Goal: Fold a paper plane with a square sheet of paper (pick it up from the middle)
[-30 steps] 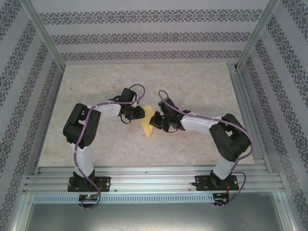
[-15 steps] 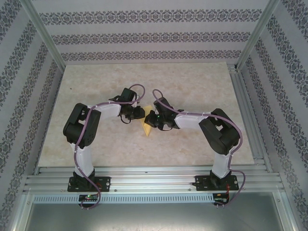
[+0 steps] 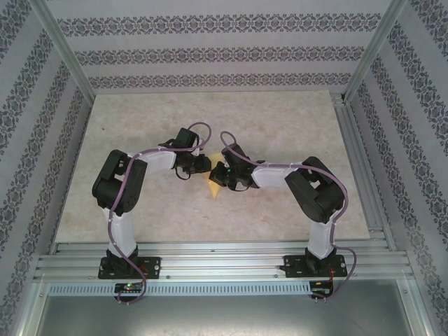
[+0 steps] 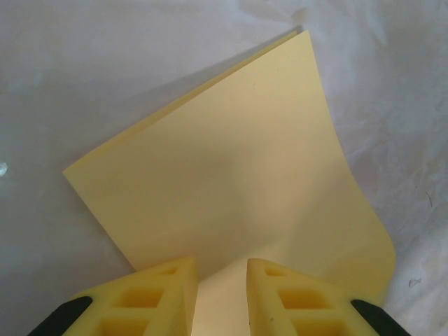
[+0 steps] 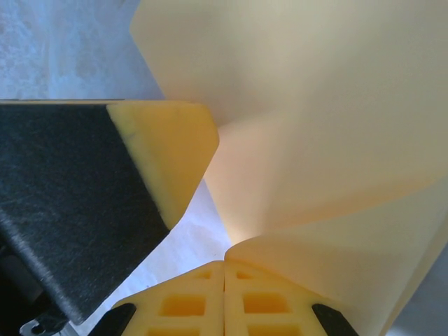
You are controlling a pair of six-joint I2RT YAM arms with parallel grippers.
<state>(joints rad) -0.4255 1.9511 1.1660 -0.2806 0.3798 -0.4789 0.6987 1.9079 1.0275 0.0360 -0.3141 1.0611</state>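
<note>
Right now the yellow sheet of paper sits mid-way across the surface, a plain folded wedge, long axis far-to-near, tip aimed at the near edge. My right gripper is clamped shut, pinching a curled flap; my left gripper stands slightly parted over the sheet's flat layer.

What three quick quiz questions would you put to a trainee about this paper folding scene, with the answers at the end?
1. True or false: the right gripper is shut.
2. In the top view, the square sheet of paper lies: A between the two grippers; B left of both; C right of both.
3. Fill in: the left gripper has its fingers ____, with paper showing in the gap.
Key: 1 true; 2 A; 3 apart.
</note>
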